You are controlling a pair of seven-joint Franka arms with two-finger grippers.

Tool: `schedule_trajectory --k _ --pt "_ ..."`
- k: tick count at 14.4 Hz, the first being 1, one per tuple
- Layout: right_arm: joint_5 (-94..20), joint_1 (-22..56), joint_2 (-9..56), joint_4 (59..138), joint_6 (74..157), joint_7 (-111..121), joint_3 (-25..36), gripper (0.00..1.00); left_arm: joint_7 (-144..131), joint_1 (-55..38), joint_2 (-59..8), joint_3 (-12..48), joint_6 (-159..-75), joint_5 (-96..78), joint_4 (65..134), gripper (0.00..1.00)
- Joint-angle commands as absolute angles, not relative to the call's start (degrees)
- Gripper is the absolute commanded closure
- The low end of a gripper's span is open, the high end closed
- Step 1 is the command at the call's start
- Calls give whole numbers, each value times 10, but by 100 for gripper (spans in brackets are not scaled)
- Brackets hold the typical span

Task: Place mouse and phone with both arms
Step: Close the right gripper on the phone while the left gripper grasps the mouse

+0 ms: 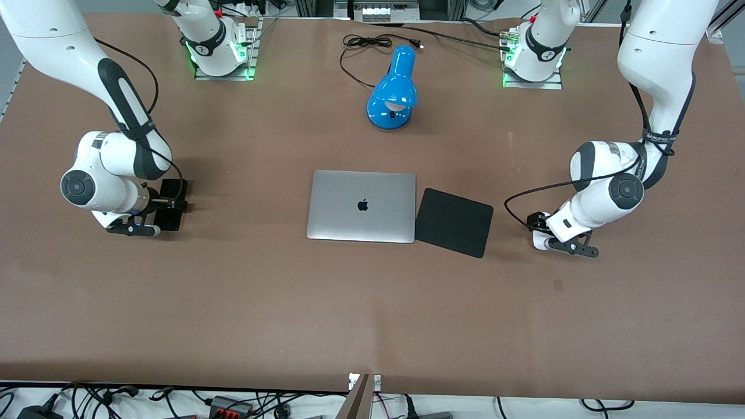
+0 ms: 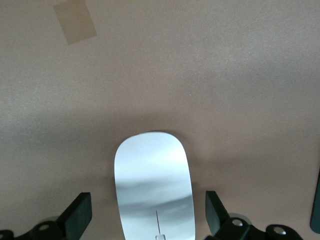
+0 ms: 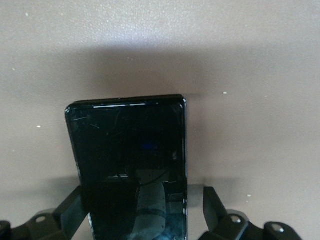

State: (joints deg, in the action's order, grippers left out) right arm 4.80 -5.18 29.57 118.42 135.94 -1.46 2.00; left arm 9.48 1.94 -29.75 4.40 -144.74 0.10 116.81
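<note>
left gripper (image 2: 150, 220) fingers apart astride the mouse (image 2: 153, 187); right gripper (image 3: 145, 217) apart straddling the phone (image 3: 131, 165), both likely lined up for grasping.

Robotics lab, bench setup. Two white arms, right (image 1: 116, 169) and left (image 1: 611, 186), bolted on metal base plates lit green (image 1: 224, 70), along a brown-covered counter (image 1: 372, 302). Loose cables and power adapters (image 1: 221, 402) along the counter's edge nearest the front camera. Staged desk props: closed silver laptop (image 1: 362, 205), black mouse pad (image 1: 454, 222), blue desk lamp (image 1: 393, 90).
</note>
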Motion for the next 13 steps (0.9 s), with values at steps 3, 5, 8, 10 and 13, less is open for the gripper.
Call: schedule_trajectory --k 3,5,8,10,13 --pt "55 -60 301 1183 1344 -14 17 4 101 22 -288 46 -1467 11 1186 4" --pt "55 -60 301 1182 1343 -10 17 19 101 22 -288 46 -1467 11 1186 9" --pt "55 -58 301 1180 1342 -8 17 68 101 22 -288 46 -1467 11 1186 17" --pt "55 -57 299 1180 1332 -7 16 89 101 22 -288 46 -1467 11 1186 19" --pt "55 -58 294 1179 1332 19 14 97 101 22 -287 46 -1468 11 1191 22"
